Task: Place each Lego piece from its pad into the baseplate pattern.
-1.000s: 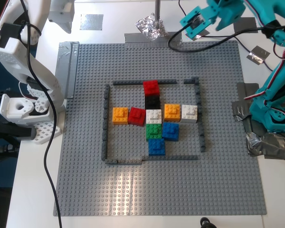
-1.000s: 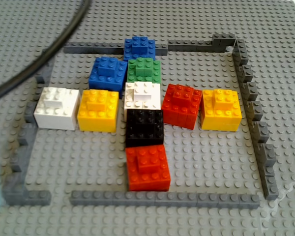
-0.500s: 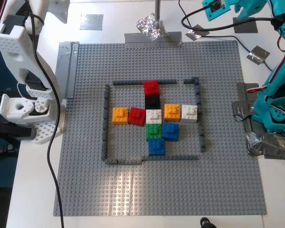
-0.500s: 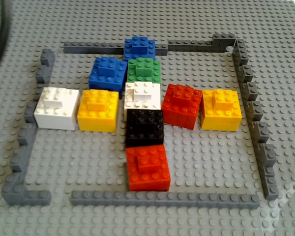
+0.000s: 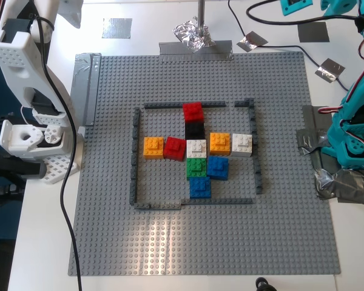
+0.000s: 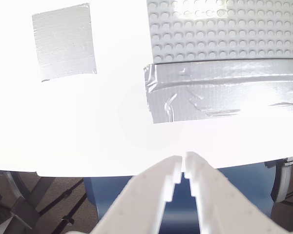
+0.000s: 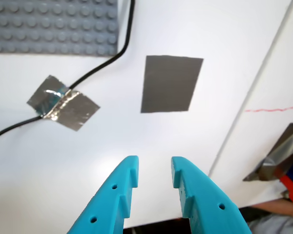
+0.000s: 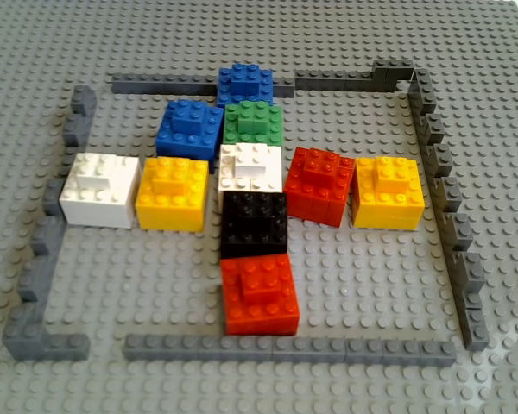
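Bricks sit in a cross on the big grey baseplate [image 5: 200,163], inside a frame of thin dark strips [image 5: 134,157]. Take the white brick in the middle [image 8: 250,168] as the mark. A black brick [image 8: 254,222] touches it on one side, and a red brick [image 8: 259,293] sits just past the black one, next to the frame. A green brick [image 8: 253,122] touches the white one on the far side, with a blue brick [image 8: 245,84] past it and a second blue brick [image 8: 189,129] beside the green. Another red brick [image 8: 319,184] sits a bit crooked beside the white one.

My second gripper [image 7: 154,176] hangs over the white bench [image 7: 136,131] near the dark grey pad [image 7: 170,83]. Its teal jaws are a little apart and hold nothing. My first gripper [image 6: 183,168] is near the silvery pad [image 6: 64,41]. Its white jaws are almost together and empty.
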